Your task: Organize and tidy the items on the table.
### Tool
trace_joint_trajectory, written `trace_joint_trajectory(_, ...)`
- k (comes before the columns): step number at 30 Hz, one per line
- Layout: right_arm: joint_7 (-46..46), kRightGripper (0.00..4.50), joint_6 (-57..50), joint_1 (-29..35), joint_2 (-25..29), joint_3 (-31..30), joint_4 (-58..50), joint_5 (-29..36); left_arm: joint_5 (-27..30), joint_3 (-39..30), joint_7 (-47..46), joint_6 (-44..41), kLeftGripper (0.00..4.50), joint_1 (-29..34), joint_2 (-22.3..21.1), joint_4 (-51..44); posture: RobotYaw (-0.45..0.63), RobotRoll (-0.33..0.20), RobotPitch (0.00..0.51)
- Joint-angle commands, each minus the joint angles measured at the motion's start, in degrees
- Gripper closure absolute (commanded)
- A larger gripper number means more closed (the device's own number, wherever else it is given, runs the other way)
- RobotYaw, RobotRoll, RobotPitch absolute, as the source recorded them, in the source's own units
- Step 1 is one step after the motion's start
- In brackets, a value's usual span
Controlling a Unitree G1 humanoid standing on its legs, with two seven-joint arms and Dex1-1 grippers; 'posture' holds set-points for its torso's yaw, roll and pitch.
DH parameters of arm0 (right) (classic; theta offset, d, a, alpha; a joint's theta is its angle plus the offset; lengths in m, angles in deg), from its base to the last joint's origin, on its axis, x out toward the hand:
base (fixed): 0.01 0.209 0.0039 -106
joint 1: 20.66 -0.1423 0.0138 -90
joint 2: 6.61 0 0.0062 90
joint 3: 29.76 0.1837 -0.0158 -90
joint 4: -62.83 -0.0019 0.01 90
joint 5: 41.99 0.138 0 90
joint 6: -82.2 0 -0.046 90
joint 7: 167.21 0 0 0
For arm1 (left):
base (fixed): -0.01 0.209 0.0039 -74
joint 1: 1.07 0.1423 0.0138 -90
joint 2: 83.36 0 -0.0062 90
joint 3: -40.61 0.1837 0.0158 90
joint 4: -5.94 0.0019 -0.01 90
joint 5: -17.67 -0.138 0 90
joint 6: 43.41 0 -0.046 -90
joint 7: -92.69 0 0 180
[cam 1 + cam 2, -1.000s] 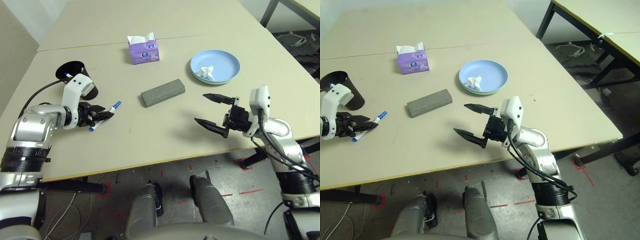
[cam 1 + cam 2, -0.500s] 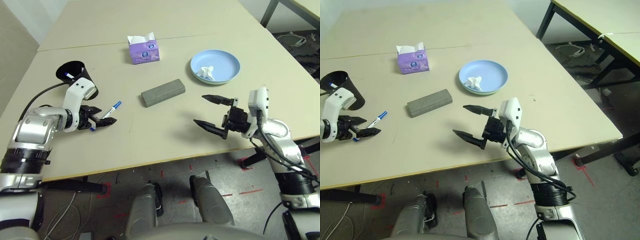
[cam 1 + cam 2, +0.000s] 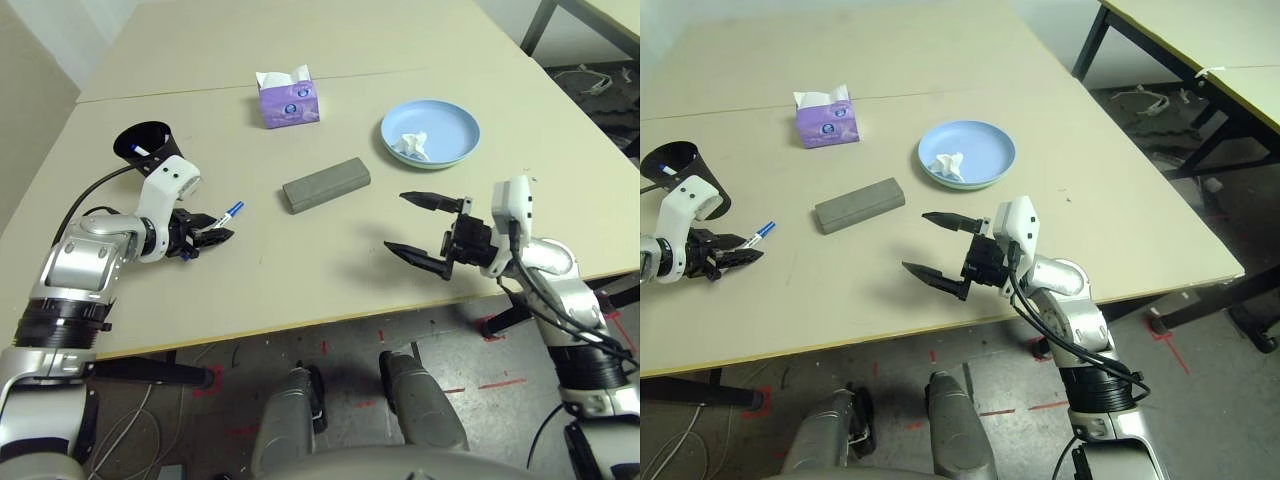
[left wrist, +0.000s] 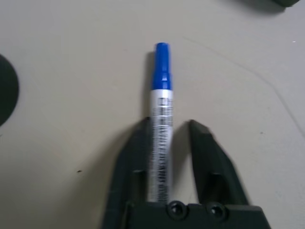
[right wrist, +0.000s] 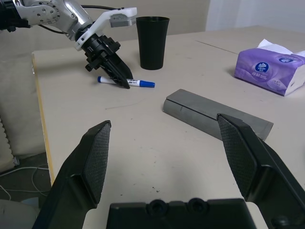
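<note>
A white pen [image 3: 227, 213] with a blue cap lies on the table [image 3: 300, 280] near its left side. My left gripper [image 3: 218, 236] is partly open around the pen's barrel [image 4: 161, 95], one finger on each side, and the pen still rests on the tabletop. Just behind it stands the black cup [image 3: 150, 146], with another pen's blue tip showing at its rim. The grey glasses case [image 3: 325, 185] lies mid-table. A crumpled white tissue [image 3: 410, 146] sits in the blue plate [image 3: 455, 122]. My right gripper [image 3: 396, 221] hovers open in front of the case, holding nothing.
A purple tissue box [image 3: 288, 102] stands at the back of the table, behind the case. The table's front edge runs just below both grippers. Another table [image 3: 1210, 40] stands off to the right across a gap of floor.
The left gripper's fingers are still partly open, one on each side of the pen's barrel. The right gripper has barely moved.
</note>
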Motion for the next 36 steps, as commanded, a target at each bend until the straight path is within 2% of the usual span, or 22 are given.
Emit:
trace_joint_trajectory(1,0.1,0.00,-0.2,0.4,0.2,-0.6,-0.5,-0.1,0.1,-0.7,0.2,0.0,4.24,0.9,-0.3,0.3,-0.15,0.000,0.175)
trace_joint_trajectory(6,0.6,0.00,-0.1,0.6,0.6,-0.2,-0.1,0.1,1.4,-2.6,0.5,-0.2,4.24,0.8,-0.4,-0.8,-0.15,0.000,0.176)
trace_joint_trajectory(14,1.3,0.00,0.1,1.1,1.1,0.0,0.6,0.3,14.5,-20.1,-6.2,1.2,4.24,-5.6,8.0,-4.9,-0.14,0.000,0.180)
trace_joint_trajectory(18,1.6,0.00,0.3,1.0,1.1,0.2,1.1,0.4,21.1,-27.9,-11.2,-0.4,4.24,-9.3,10.4,-8.0,-0.13,0.000,0.178)
trace_joint_trajectory(21,1.3,0.00,-0.4,0.2,0.9,0.3,1.1,0.7,23.6,-32.3,-15.3,2.2,4.24,-12.8,11.4,-7.0,-0.12,0.000,0.177)
trace_joint_trajectory(24,0.1,0.00,-1.7,-0.4,0.3,1.1,1.3,2.0,21.6,-33.4,-17.6,8.0,4.24,-14.9,10.3,-1.9,-0.12,0.000,0.177)
trace_joint_trajectory(31,-4.0,0.00,-7.0,-1.2,-1.0,4.3,0.1,6.0,15.4,-30.4,-20.3,20.4,4.24,-18.2,8.1,9.9,-0.13,0.000,0.178)
trace_joint_trajectory(36,-3.6,0.00,-7.4,0.0,-0.3,4.2,-0.9,5.8,12.0,-28.0,-20.9,27.8,4.24,-20.5,8.0,18.4,-0.14,0.000,0.178)
